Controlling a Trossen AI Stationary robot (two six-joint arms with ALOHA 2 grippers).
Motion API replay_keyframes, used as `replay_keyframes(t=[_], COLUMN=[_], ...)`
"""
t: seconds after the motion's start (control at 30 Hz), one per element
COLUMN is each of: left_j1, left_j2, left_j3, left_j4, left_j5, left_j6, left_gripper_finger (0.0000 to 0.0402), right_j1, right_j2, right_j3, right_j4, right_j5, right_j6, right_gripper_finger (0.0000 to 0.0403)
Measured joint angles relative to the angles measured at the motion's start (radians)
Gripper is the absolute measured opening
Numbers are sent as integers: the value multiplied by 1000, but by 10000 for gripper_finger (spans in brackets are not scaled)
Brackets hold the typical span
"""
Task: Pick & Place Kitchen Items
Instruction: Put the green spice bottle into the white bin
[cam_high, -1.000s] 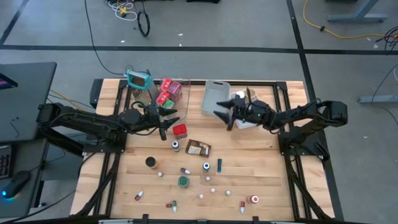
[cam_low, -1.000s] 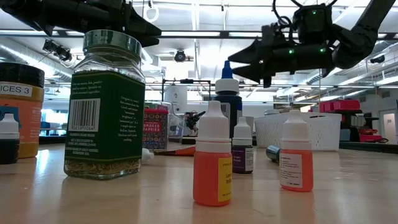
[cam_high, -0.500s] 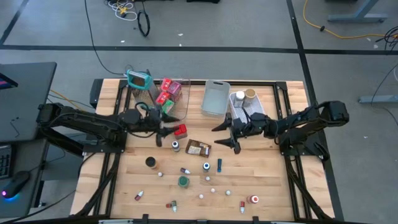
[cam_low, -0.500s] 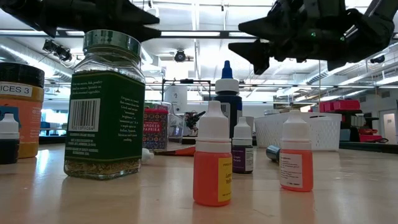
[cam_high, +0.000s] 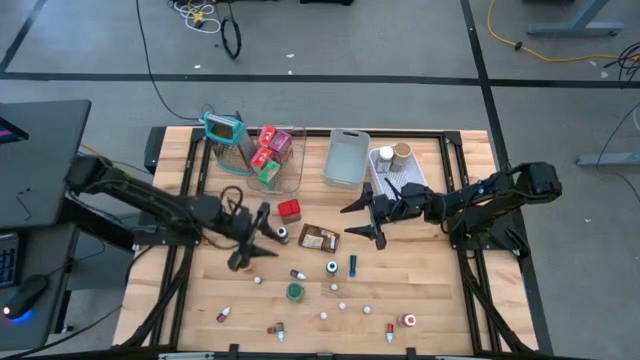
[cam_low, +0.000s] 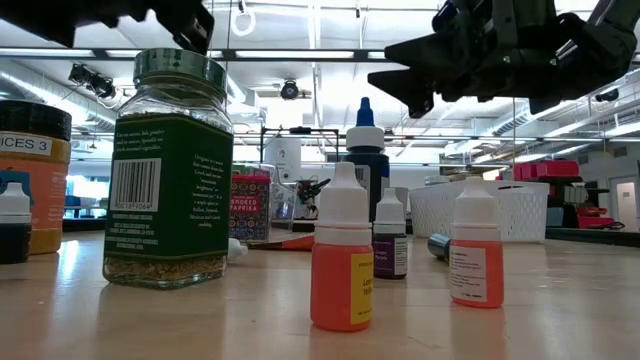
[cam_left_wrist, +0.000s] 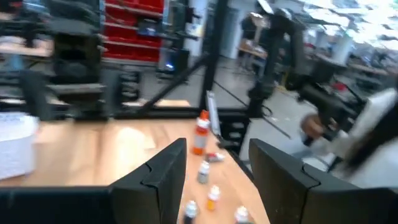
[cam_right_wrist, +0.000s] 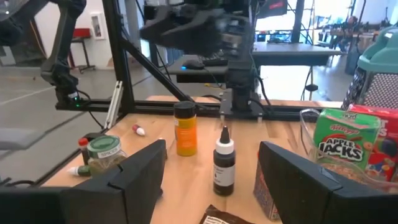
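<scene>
Table: wooden top (cam_high: 430, 270) filled frame centre.
Upper edge: grater (cam_high: 223, 130), clear bin (cam_high: 283, 165), grey bin (cam_high: 346, 160), white bin (cam_high: 394, 180).
Centre: red box (cam_high: 289, 209), brown packet (cam_high: 319, 238).
Lower half: scattered little bottles (cam_high: 331, 268), green-lidded jar (cam_high: 295, 292).

two dark jointed arms (cam_high: 140, 200) with chunky black two-finger grippers.

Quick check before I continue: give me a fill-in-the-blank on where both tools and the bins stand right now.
1. Both tools, the left tool and the right tool, have their fingers ____.
2. The white bin holds ____ lidded jars.
3. The red box lies on the table nearer the ____ tool.
4. The cereal packets sit in the ____ bin.

Missing words: open; two; left; clear
</scene>
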Motion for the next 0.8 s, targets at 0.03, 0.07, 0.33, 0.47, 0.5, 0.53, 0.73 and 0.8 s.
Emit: replay_keyframes(t=[0.03, 0.07, 0.33, 0.47, 0.5, 0.53, 0.73, 0.8], left_j1=[-27, -51, -155, -171, -173, -175, -212, -230], left_j2=[22, 49, 293, 405, 426, 446, 519, 539], left_j3=[0, 1, 117, 200, 219, 239, 299, 300], left_j4=[31, 63, 97, 70, 47, 24, -98, -100], left_j5=[-15, -30, -67, -99, -104, -111, -164, -177], left_j6=[19, 43, 151, 138, 127, 113, 45, 44], left_gripper_finger=[183, 183, 183, 187, 190, 195, 226, 234], right_j1=[0, 0, 0, 0, 0, 0, 0, 0], right_j2=[0, 0, 0, 0, 0, 0, 0, 0], right_j3=[0, 0, 0, 0, 0, 0, 0, 0], right_j4=[0, 0, 5, 3, 3, 2, -8, -10], right_j5=[0, 0, 0, 0, 0, 0, 0, -1], right_j6=[-10, -16, -30, -26, -26, -26, -23, -23], right_gripper_finger=[268, 268, 268, 268, 268, 268, 268, 268])
